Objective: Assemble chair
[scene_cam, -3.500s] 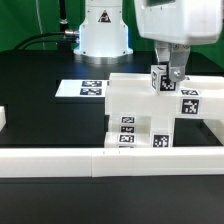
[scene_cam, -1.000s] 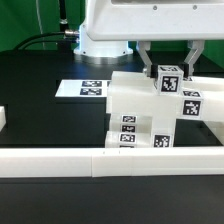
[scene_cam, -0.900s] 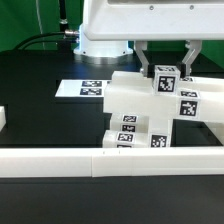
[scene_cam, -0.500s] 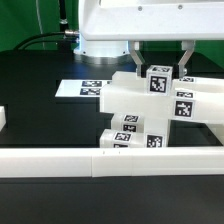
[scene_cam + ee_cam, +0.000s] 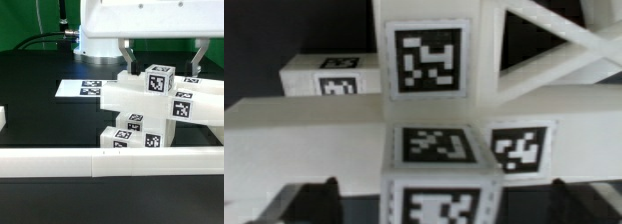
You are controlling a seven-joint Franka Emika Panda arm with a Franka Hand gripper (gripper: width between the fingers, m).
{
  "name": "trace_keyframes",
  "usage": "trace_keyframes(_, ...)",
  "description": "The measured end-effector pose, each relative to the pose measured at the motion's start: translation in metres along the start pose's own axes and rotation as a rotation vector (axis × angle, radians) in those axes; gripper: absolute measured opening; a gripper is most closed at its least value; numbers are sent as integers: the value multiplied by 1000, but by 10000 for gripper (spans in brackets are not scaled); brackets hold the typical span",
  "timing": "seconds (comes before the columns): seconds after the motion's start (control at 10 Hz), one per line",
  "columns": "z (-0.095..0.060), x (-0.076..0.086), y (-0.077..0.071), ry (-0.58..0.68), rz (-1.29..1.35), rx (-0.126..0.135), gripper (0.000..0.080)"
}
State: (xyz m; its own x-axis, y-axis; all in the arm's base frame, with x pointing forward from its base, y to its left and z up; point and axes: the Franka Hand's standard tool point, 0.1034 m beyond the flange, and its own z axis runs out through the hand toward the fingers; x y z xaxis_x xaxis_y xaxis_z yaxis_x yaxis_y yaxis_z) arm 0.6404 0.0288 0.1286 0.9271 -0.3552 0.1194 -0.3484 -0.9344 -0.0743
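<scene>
A: Claw (image 5: 160,62) is seen spread wide, one finger (image 5: 127,58) on each side of the tagged cube-shaped top of the chair (image 5: 150,110); a gap is visible at both sides, so nothing is held.

B: Chair position noted: partly assembled white blocks, standing on the black table (image 5: 40,110) against the low white border wall (image 5: 60,158), toward the exterior view's right. Marker board (image 5: 88,88) lies flat behind it, well apart from the claw.

A: From the wrist view, the tagged post (image 5: 432,60) is seen running between the dark fingertips (image 5: 304,203) (only their ends show at the frame's edge). Contact with either finger cannot be made out there.

B: Risk judged: a lift that is not straight could let a finger catch the cube's edge and drag or tip the structure.

A: Agreed. Whether the top piece is fully seated cannot be told from these views; if it is loose, a light brush could be enough to unseat it (the glossy plastic probably slides easily).

B: A second hazard is judged from the wall: a sideways shove would jam the base against it and could strain the joints.
</scene>
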Motion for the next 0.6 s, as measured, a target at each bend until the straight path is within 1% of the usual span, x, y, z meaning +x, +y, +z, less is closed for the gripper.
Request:
trace_keyframes(0.1, -6, -5, -1, 1, -75, 6, 634)
trace_keyframes(0.2, -11, -8, -3, 1, -106, 11, 634)
trace_keyframes(0.3, -10, -8, -2, 0, -102, 9, 647)
trace_keyframes(0.6, -8, -8, -1, -2, -102, 8, 648)
